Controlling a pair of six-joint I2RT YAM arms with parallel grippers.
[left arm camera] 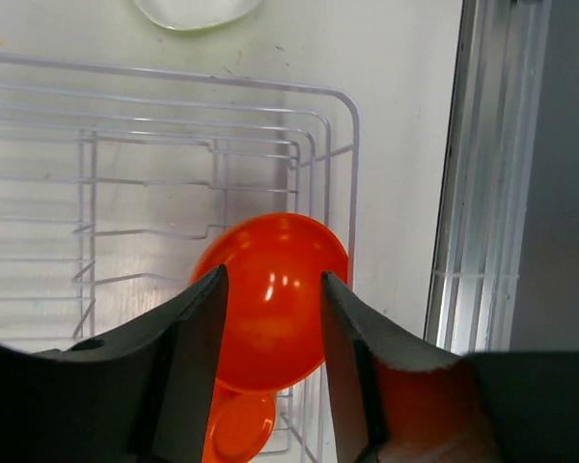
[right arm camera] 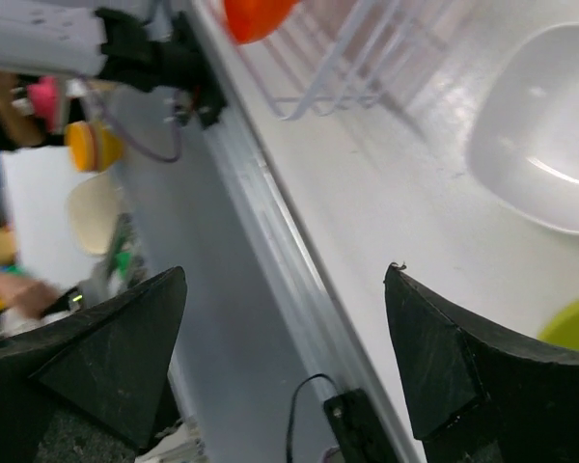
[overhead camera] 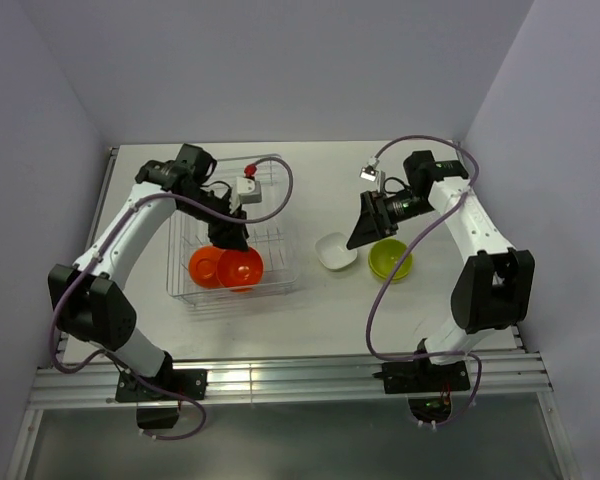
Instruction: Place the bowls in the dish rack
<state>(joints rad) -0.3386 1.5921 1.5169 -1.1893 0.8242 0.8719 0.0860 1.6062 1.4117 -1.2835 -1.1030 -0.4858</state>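
Top external view gives me four bowls and one dish rack on the tabletop: two orange-red, one white, one lime green.

Both orange-red bowls are inside the rack, side by side and overlapping in the picture, directly under the tips of my left fingers. From the left wrist, those fingers are partly open above one orange-red bowl. Its rim runs behind the inner face of each finger, so it fills the gap between them. The second orange-red bowl peeks out beneath it, lower in the same gap. Past the fingertips lie the rack's thin wire rows and its rounded corner.

My right fingers are spread wide with nothing between them, hovering over bare tabletop outside the rack. The white bowl sits just beside their tips, on the side toward the rack. The lime green bowl sits close on the other side, nearly touching the white one. From the right wrist, the white bowl lies beyond the right-hand finger. Only a sliver of the green one shows at that finger's outer edge. A corner of the rack shows far ahead, above the open gap.
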